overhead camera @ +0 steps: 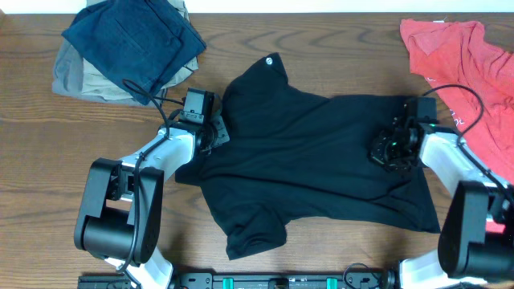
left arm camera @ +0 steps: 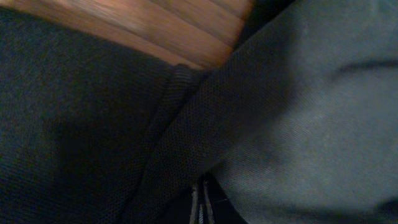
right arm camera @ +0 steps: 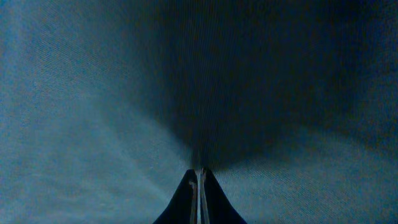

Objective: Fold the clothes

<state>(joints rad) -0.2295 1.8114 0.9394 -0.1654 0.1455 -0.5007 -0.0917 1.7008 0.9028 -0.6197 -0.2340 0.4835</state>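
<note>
A black T-shirt lies spread and rumpled across the middle of the wooden table, one sleeve toward the front. My left gripper sits at the shirt's left edge. In the left wrist view its jaws are shut, with the shirt's hem folded over them. My right gripper rests on the shirt's right part. In the right wrist view its jaws are shut, pinching the dark fabric into a ridge.
A navy garment lies on a grey-khaki pile at the back left. A red shirt lies at the back right, close to the right arm.
</note>
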